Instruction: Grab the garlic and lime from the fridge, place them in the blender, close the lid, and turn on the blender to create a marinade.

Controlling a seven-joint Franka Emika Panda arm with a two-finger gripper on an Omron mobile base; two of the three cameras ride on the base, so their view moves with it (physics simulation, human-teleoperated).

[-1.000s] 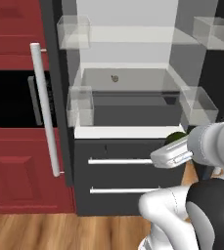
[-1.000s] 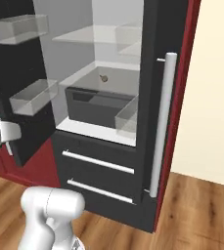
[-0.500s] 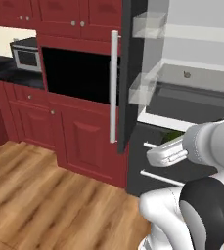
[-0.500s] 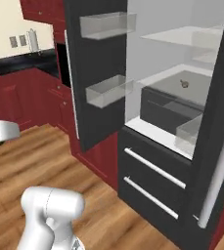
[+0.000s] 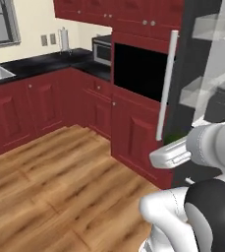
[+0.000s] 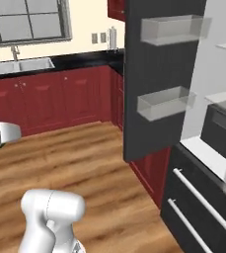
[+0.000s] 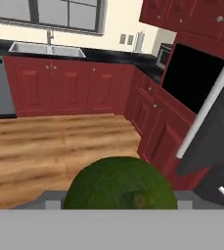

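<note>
You've got the lime sitting right at the pincer's mouth in the hand view, a dark green, faintly pebbled ball filling the bottom centre; the finger tips themselves are hidden behind it and the grey band, so from the pics I can't see contact. Judging by how close and centred it sits, I'd say the pincer is clamped across the lime's widest part, carrying it. In the left base view a sliver of green peeks out just above the hand, near the fridge door edge. Handling, as a guess: light, firm, round and smooth-skinned, so it'll want to roll or squirt out if gripped off-centre. Keep the hold across the equator, moderate squeeze, no hard swings. It won't bruise easily, but a drop onto the wood floor means a chase. Garlic, blender and lid: can't place them from these pics. The counter w/ the sink runs along the far wall. Writing or brands: none readable anywhere; appliances and cabinets are blank.
</note>
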